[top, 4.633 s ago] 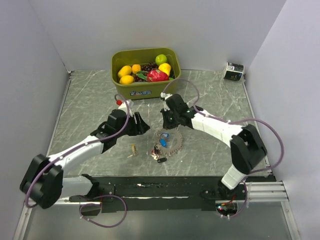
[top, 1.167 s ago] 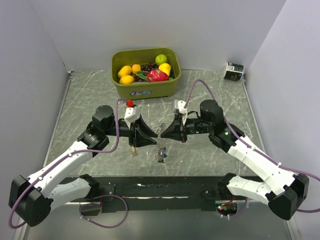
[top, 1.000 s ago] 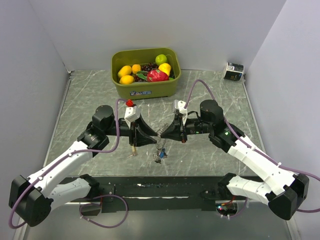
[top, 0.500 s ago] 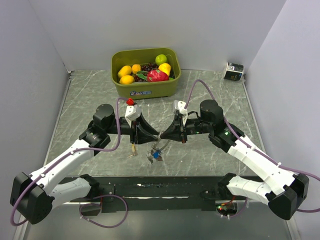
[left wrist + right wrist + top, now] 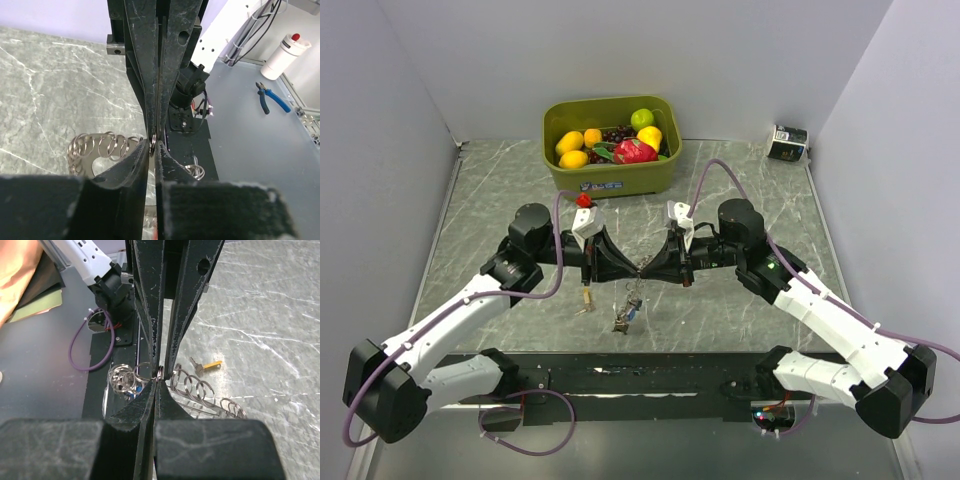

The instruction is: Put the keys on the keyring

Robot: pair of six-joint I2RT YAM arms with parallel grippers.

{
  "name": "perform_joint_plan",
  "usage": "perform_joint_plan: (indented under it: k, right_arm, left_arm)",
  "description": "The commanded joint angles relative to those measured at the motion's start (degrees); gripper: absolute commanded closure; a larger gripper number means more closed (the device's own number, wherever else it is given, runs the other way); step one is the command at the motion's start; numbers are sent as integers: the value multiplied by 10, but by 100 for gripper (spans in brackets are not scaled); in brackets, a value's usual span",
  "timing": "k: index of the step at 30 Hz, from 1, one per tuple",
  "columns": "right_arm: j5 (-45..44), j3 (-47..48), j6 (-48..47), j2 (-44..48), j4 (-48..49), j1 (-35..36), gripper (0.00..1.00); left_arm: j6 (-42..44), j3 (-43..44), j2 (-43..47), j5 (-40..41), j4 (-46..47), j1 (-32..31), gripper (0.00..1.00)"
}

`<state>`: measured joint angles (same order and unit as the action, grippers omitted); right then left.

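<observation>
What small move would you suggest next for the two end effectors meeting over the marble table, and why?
Probably ease the left end effector and right end effector slightly apart to pry the small silver metal ring open. Both pinch it tip to tip, while the yellow-headed metal key lies loose on the grey marble-patterned table.

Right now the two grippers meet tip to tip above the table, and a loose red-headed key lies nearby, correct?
No: the loose key is yellow-headed, not red; the right wrist view shows it. The left gripper and right gripper do meet tip to tip above the table.
</observation>
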<state>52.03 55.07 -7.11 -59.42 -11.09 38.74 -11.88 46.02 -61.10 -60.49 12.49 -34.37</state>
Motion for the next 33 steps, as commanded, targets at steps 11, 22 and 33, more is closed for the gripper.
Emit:
perform_joint_plan:
  k: [11, 22, 33]
  right_arm:
    - [11, 23, 8, -5, 45, 2, 100]
    - [-33, 16, 28, 14, 66, -11, 58]
    - [-20, -93, 185, 103, 250, -143, 5]
  left_arm:
    - [27, 37, -24, 13, -40, -9, 99]
    - [-25, -12, 9, 82, 58, -9, 99]
    - [-70, -73, 37, 112, 171, -9, 99]
